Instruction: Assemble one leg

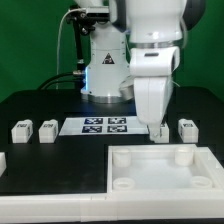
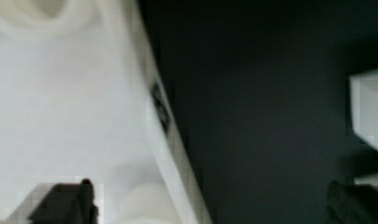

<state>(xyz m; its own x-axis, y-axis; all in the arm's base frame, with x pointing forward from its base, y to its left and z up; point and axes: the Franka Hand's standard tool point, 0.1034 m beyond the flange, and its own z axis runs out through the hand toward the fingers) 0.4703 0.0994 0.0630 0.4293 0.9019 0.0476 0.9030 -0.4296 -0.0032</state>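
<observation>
Nearest me, across the lower right of the exterior view, lies the big white tray part (image 1: 150, 172). Its corner sockets look empty as far as I can make out, so I judge that no leg has been fitted. Just behind it the small blocks sit in a row across the middle of the frame on the black worktop (image 1: 30, 105). The left-hand leg (image 1: 20, 130) and its neighbour leg (image 1: 47, 130) stand at centre left, with the marker board (image 1: 107, 125) between them and the arm. The right-hand leg (image 1: 186, 127) stands at centre right. The leg (image 1: 158, 131) that seems to be chosen stands just behind the tray part's far rim, with the arm's white hand just in front of it. From here I cannot tell whether they touch. In the blurred wrist view the fingers (image 2: 61, 202) stand wide apart, with dark worktop between them and nothing held. The tray part's pale surface runs beside one of them, and a white edge (image 2: 372, 100) near the other is too cut off to name. Farther back rises the robot base (image 1: 105, 65), in the upper middle. By my reckoning the job is barely begun: gripping, lifting, carrying to a socket and seating the leg all remain.
</observation>
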